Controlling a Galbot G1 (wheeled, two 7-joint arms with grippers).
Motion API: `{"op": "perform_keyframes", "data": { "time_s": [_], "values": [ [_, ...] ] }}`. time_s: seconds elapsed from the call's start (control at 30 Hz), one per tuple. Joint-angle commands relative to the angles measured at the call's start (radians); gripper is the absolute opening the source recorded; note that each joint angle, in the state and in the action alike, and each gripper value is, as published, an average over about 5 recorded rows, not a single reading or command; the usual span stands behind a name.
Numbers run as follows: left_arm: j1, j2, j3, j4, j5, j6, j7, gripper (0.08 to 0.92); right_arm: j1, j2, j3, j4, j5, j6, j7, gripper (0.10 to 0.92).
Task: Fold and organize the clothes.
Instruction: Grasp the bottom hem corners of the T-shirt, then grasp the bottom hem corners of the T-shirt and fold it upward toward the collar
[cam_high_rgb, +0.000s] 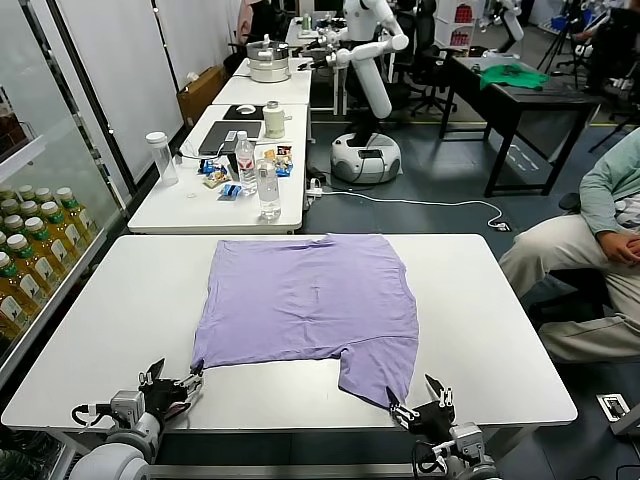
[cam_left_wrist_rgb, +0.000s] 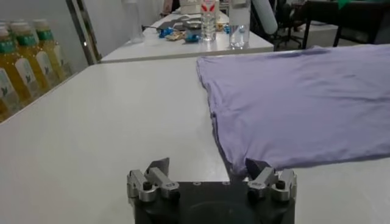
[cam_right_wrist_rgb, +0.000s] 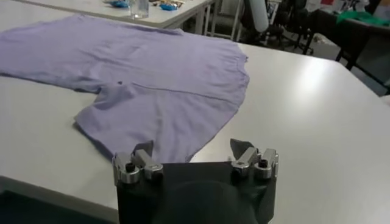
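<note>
The lavender T-shirt (cam_high_rgb: 310, 300) lies spread flat on the white table (cam_high_rgb: 110, 340), partly folded, with one sleeve (cam_high_rgb: 380, 375) reaching toward the near edge. My left gripper (cam_high_rgb: 172, 385) is open at the shirt's near left corner (cam_left_wrist_rgb: 234, 164); the corner lies just inside one fingertip (cam_left_wrist_rgb: 256, 165). My right gripper (cam_high_rgb: 420, 405) is open at the near edge of the sleeve (cam_right_wrist_rgb: 152, 131), whose hem lies between its fingers. The left gripper (cam_left_wrist_rgb: 208, 167) and the right gripper (cam_right_wrist_rgb: 192, 149) hold nothing.
A second white table (cam_high_rgb: 220, 195) behind holds bottles (cam_high_rgb: 268, 190), a laptop and small items. A rack of yellow drink bottles (cam_high_rgb: 30, 260) stands at the left. A seated person (cam_high_rgb: 590, 250) is at the right. Another robot (cam_high_rgb: 370, 60) stands far back.
</note>
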Motion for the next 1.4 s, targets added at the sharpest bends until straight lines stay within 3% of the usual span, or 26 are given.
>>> {"op": "perform_keyframes", "data": {
  "time_s": [0.03, 0.6, 0.73, 0.83, 1.2, 1.3, 1.4],
  "values": [
    [0.011, -0.007, 0.005, -0.007, -0.004, 0.006, 0.008, 0.723, 0.003, 0.003, -0.01, -0.004, 0.057, -0.016, 0.015, 0.621],
    [0.051, -0.025, 0.007, -0.065, 0.003, -0.043, 0.004, 0.238, -0.045, -0.014, 0.061, 0.05, 0.124, 0.008, -0.051, 0.139],
    [0.132, -0.022, -0.009, -0.167, 0.019, -0.079, -0.02, 0.127, -0.14, -0.043, 0.163, 0.151, 0.117, 0.033, -0.091, 0.112],
    [0.221, -0.013, -0.016, -0.238, 0.022, -0.088, -0.035, 0.09, -0.237, -0.062, 0.223, 0.217, 0.103, 0.045, -0.112, 0.112],
    [0.499, 0.026, -0.108, -0.347, 0.032, -0.145, -0.082, 0.087, -0.417, -0.073, 0.259, 0.369, 0.043, 0.074, -0.111, 0.112],
    [0.48, 0.031, -0.132, -0.347, 0.028, -0.152, -0.08, 0.087, -0.341, -0.066, 0.242, 0.354, 0.043, 0.076, -0.101, 0.112],
    [0.386, 0.03, -0.123, -0.313, 0.014, -0.142, -0.059, 0.087, -0.207, -0.045, 0.202, 0.29, 0.043, 0.066, -0.09, 0.112]
  ]
}}
